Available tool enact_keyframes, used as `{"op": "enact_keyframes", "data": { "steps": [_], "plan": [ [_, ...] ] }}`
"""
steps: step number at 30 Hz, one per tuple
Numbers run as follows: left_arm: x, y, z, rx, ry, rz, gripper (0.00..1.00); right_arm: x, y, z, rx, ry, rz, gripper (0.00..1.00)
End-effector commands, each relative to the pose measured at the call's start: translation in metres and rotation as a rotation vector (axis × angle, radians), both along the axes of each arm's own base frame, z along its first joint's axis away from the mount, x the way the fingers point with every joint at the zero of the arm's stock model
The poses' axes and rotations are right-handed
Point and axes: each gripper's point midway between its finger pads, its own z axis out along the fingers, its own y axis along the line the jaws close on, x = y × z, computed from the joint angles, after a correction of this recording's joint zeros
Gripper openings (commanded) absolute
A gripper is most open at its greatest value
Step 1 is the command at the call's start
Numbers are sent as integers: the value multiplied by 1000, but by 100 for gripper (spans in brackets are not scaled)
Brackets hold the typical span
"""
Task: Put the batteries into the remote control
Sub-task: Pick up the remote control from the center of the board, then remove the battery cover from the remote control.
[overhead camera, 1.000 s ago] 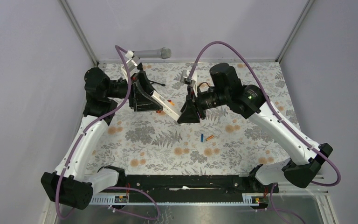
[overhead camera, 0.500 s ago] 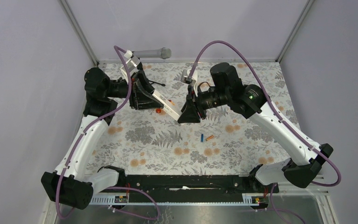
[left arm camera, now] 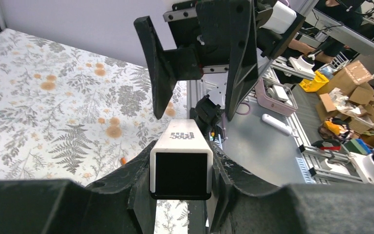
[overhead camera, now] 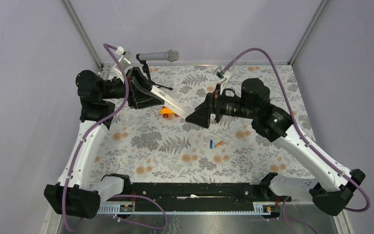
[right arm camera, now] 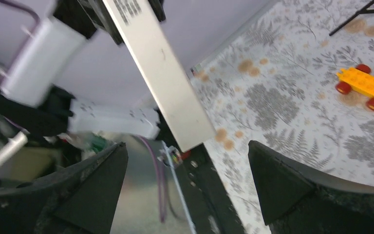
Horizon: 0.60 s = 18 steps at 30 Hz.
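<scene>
The remote control (overhead camera: 168,100) is clamped in the left gripper (overhead camera: 147,94), raised over the table (overhead camera: 272,85). The right gripper (overhead camera: 198,115) gapes around its far end without touching. The blue battery (overhead camera: 211,144) and orange battery (overhead camera: 218,144) lie below.

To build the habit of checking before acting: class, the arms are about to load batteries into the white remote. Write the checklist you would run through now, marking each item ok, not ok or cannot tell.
1. Left pincer clamped on the slim white rectangular remote control: ok.
2. Right pincer open at the remote's free end: ok.
3. Tiny blue cylindrical battery and tiny orange cylindrical battery lying uncovered on the floral-patterned table: ok.
4. Batteries inside the remote: not ok.
5. Battery compartment open: cannot tell.
6. Orange toy car with red wheels apart from the batteries: ok.
</scene>
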Motion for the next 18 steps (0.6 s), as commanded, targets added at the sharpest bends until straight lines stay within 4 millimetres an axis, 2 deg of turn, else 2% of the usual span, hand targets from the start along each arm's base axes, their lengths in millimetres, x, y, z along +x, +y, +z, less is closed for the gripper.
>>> {"op": "enact_keyframes", "data": {
  "steps": [1,5,10,15,18],
  "plan": [
    [-1,2,35,-51,-182,64,0,18,-1,68,320,155,-185,100],
    [-5,4,40,-61,-250,91,0,26,8,82,453,329,-210,100],
    [-14,6,48,-83,-348,108,0,30,29,69,441,504,-155,98],
    [-17,7,61,-115,-395,147,0,23,33,65,503,571,-93,99],
    [-18,7,70,-151,-391,172,0,13,29,89,666,574,20,100]
  ]
}}
